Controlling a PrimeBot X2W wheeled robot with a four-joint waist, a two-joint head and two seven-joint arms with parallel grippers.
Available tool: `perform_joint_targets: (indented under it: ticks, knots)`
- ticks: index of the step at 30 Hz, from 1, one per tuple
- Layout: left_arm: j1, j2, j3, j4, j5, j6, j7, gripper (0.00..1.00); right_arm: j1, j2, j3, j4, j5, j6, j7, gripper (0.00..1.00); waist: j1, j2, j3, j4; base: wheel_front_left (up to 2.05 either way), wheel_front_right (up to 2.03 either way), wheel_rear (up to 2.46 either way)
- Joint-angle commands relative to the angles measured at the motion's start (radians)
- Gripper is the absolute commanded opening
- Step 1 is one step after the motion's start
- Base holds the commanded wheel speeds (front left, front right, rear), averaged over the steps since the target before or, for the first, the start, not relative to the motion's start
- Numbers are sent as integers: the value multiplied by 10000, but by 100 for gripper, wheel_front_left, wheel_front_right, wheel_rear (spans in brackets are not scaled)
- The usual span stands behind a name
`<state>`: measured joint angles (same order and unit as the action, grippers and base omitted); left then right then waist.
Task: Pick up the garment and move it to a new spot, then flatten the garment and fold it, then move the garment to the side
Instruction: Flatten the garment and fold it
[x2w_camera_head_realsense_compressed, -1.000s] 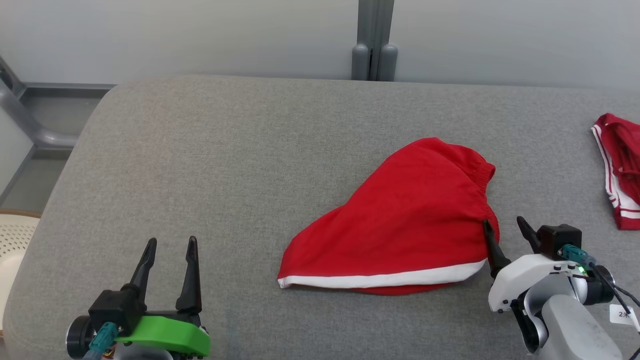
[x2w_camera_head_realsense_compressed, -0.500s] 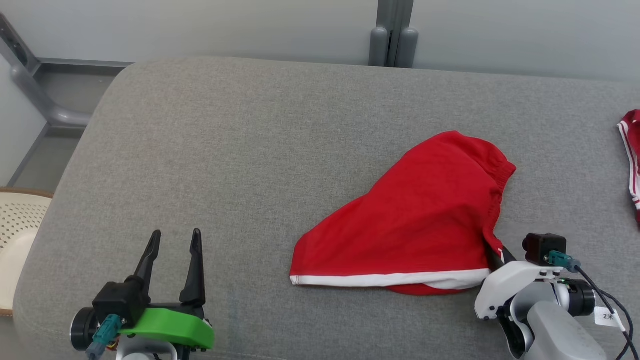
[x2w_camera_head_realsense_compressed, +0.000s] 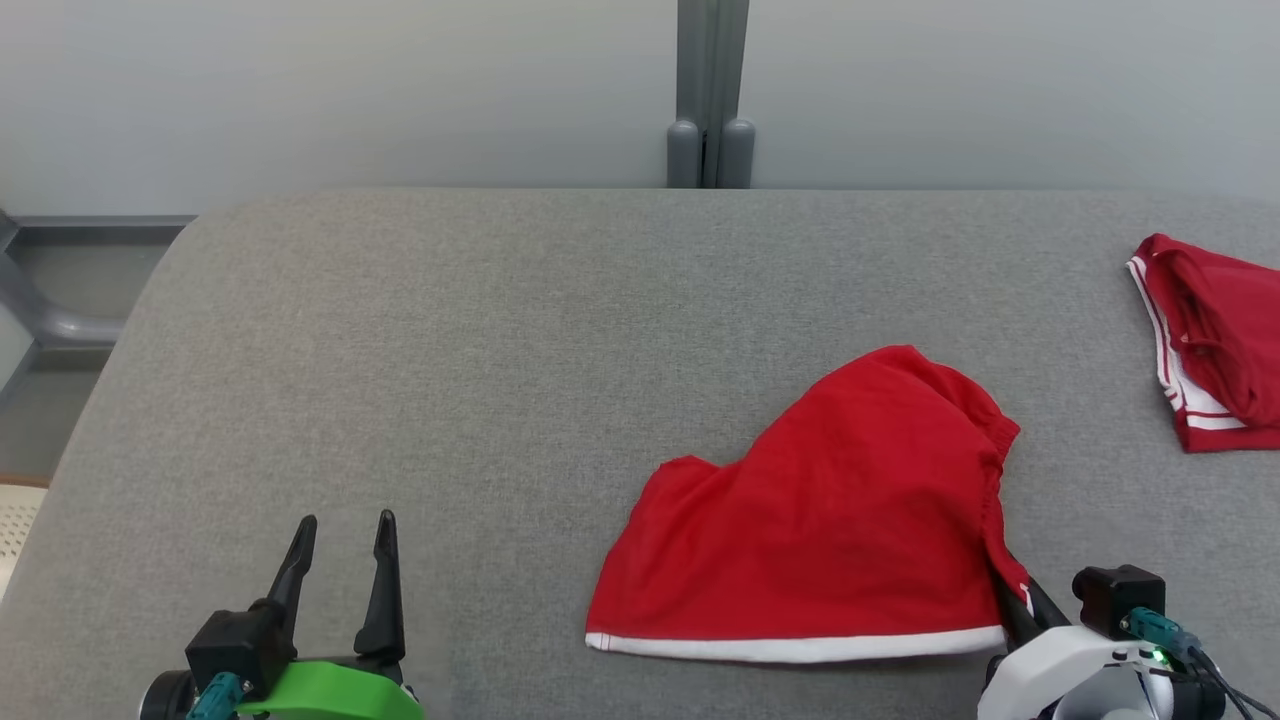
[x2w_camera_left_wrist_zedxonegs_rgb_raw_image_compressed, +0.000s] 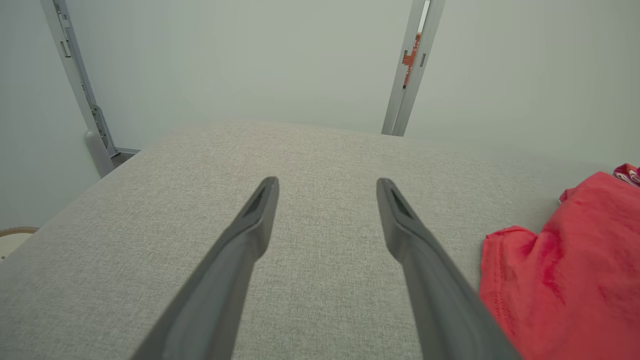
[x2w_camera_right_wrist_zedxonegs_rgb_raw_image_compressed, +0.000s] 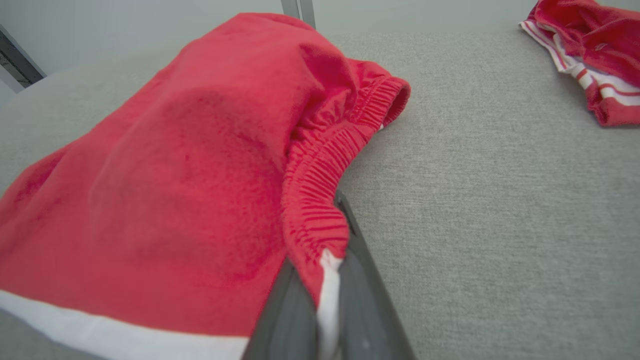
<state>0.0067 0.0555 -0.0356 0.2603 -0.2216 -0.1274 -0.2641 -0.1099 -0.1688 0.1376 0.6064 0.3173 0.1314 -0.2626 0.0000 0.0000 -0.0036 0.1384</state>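
A: Red garment, lying where?
B: Toward four o'clock on the grey cushion, spread in a rough wedge: broad along the near white-banded hem, narrowing to a gathered waistband at its two o'clock corner.
A: Fabric?
B: Soft matte knit, faintly fuzzy up close. Coarse flat weave on the cushion beneath, rounded at the corners.
A: And the right gripper?
B: At five o'clock, clamped shut on the garment's near right corner, where ribbed elastic meets the white band.
A: Clearer from the wrist?
B: Much. There, cloth pinched between the two dark fingers, white stripe squeezed into the slit, elastic puckered in tight ridges, the cloth humped, not flat. From the head view, the whole outline, with a red edge draped over the fingers.
A: Left gripper?
B: At seven o'clock, spread wide, holding nothing, tapered fingers above the cushion. In its own wrist view, a lobe of the garment off at four o'clock.
A: Anything else?
B: Second red garment, white-striped and crumpled, at two o'clock by the cushion's edge; grey metal post at twelve against the pale wall.
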Motion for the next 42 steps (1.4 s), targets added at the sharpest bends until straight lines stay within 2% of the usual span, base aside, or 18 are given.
perform_joint_targets:
  ticks: [1, 2, 3, 4, 5, 6, 23, 32, 33, 35, 36, 42]
  knots:
    - [118, -5, 30, -8, 100, -32, 6, 100, 152, 11, -24, -166, 141, -18, -16, 0, 0, 0, -170, -296, 0, 0, 0]
    - [143, -9, 19, 9, 98, -32, 4, 100, 223, 19, -19, -242, 153, -18, 9, 0, 0, 0, -177, -339, 0, 0, 0]
    - [156, -12, -5, 33, 102, -34, 6, 100, 286, 17, -29, -314, 161, -18, 51, 11, 0, 0, -183, -381, 0, 0, 0]
    - [146, -14, -28, 47, 110, -33, 6, 100, 327, 19, -64, -381, 159, -18, 47, 28, 0, 0, -187, -401, 0, 0, 0]
    - [129, -15, -37, 57, 113, -34, 4, 100, 354, 33, -85, -457, 145, -18, 44, 78, 0, 0, -194, -421, 0, 0, 0]
    - [104, -17, -46, 79, 112, -35, 4, 100, 380, 60, -109, -535, 127, -18, 40, 100, 0, 0, -208, -442, 0, 0, 0]
    - [254, -39, -17, 40, 154, -39, 4, 100, 1290, -147, -735, -1235, 12, -18, 288, 100, 0, 0, -386, -452, 0, 0, 0]
    - [124, -43, -72, 15, 192, -40, 6, 100, 1156, 53, -699, -732, 147, -18, 548, 100, 0, 0, -228, -450, 0, 0, 0]
    - [98, -43, -82, 22, 179, -41, 6, 100, 1088, 68, -653, -603, 193, -18, 609, 94, 0, 0, -209, -441, 0, 0, 0]
    - [39, -43, -116, 49, 148, -41, 6, 100, 926, 59, -554, -333, 215, -18, 636, 38, 0, 0, -171, -411, 0, 0, 0]
    - [23, -43, -116, 61, 144, -41, 4, 100, 843, 102, -491, -182, 267, -18, 642, 0, 0, 0, -155, -405, 0, 0, 0]
    - [19, -43, -119, 102, 139, -42, 4, 100, 463, 62, -236, 246, 327, -18, 386, 0, 0, 0, -150, -365, 0, 0, 0]
